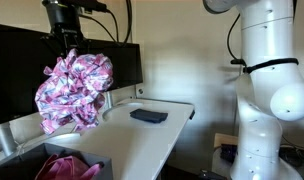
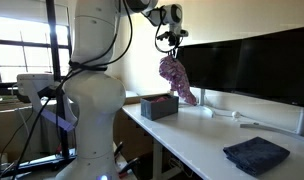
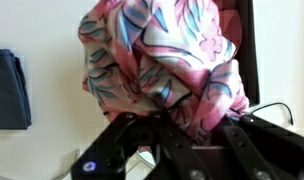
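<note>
Gripper (image 2: 173, 47) clamped on pink floral cloth (image 1: 74, 90) above white desk (image 1: 132, 142), 1 dark monitor (image 2: 252, 65) behind.

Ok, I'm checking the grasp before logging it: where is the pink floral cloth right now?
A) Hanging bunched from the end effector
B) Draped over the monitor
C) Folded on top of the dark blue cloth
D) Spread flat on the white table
A: in an exterior view the pink floral cloth dangles from the end effector, lifted above the white table.
</note>
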{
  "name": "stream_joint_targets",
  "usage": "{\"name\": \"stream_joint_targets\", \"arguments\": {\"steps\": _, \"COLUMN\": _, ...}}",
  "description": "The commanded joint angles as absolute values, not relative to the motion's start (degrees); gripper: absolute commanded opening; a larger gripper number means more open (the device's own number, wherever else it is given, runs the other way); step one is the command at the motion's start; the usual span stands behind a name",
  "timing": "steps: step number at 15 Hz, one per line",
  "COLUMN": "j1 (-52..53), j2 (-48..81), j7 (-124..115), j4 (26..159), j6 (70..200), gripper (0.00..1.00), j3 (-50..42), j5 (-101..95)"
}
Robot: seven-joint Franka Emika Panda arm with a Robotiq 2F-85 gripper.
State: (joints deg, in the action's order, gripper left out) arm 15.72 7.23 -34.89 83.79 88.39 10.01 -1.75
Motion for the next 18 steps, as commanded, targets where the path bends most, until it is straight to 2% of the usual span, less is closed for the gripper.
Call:
{"name": "stream_joint_targets", "arguments": {"steps": 1, "j1": 17.8, "j2": 7.4, "j7": -37.1, "j4": 79.2, "j6": 84.3, "gripper": 0.11, "j3": 11.8, "j5": -5.4}}
{"name": "stream_joint_targets", "arguments": {"steps": 18, "j1": 26.4, "j2": 12.5, "j7": -35.3, "j4": 69.1, "j6": 75.9, "gripper": 0.09, "j3": 17.3, "j5": -6.4}}
